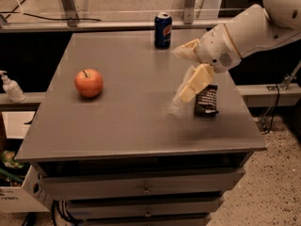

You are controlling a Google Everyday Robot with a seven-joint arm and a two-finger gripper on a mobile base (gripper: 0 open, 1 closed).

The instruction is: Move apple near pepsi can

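The orange-red apple rests on the left part of the grey table top. The dark blue pepsi can stands upright near the table's far edge, right of the middle. My gripper hangs above the right-middle of the table, on a white arm reaching in from the upper right. Its cream fingers are spread apart and hold nothing. It is well to the right of the apple and in front of the can.
A flat black snack bar wrapper lies on the table just right of the gripper. A white pump bottle stands on a low ledge left of the table. Drawers sit below the table's front edge.
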